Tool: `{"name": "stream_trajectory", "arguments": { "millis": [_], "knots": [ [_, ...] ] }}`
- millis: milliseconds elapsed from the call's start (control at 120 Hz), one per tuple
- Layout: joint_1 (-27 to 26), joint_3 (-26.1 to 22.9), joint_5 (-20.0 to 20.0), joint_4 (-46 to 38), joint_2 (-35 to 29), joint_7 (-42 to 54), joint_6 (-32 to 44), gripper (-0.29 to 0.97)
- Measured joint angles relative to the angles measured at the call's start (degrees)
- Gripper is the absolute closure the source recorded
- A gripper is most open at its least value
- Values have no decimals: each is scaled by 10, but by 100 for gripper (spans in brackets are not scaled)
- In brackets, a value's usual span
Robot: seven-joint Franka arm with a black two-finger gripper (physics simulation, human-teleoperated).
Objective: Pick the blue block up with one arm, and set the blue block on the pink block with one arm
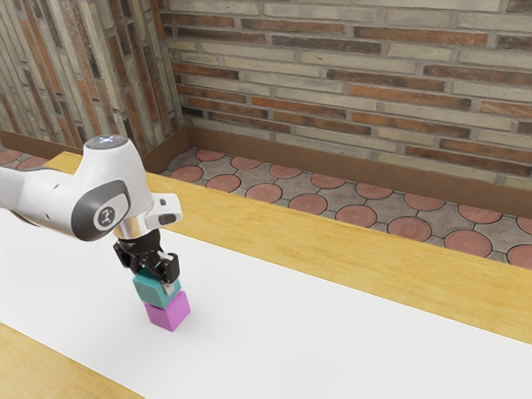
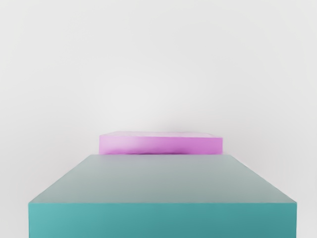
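Observation:
The blue block (image 1: pixel 155 290), teal in colour, rests on top of the pink block (image 1: pixel 169 313) on the white table strip, set slightly toward the exterior view's left of it. My gripper (image 1: pixel 155 270) comes straight down onto the blue block, its black fingers against the block's upper sides, shut on it. In the wrist view the blue block (image 2: pixel 163 198) sits just under my hand, and an edge of the pink block (image 2: pixel 161 144) peeks out beyond it.
A white mat (image 1: pixel 332 341) covers the middle of the wooden table (image 1: pixel 374 258). Brick walls and a tiled floor lie behind the table's far edge. My white arm (image 1: pixel 75 199) reaches in from the exterior view's left.

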Motion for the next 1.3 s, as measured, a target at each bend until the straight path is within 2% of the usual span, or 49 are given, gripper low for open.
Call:
{"name": "stream_trajectory", "arguments": {
  "millis": [217,433,717,833,917,975,1133,1300],
  "knots": [
    [2,0,-5,0,2,5,1,29],
    [2,0,-10,0,2,23,0,11],
    [2,0,-10,1,1,39,-1,3],
    [2,0,-9,7,-43,44,-7,2],
    [2,0,-8,15,-125,49,-32,1],
    [2,15,-7,29,-153,52,-64,1],
    [2,32,3,51,-164,58,-158,0],
    [2,33,8,58,-165,63,-210,0]
  ]
}}
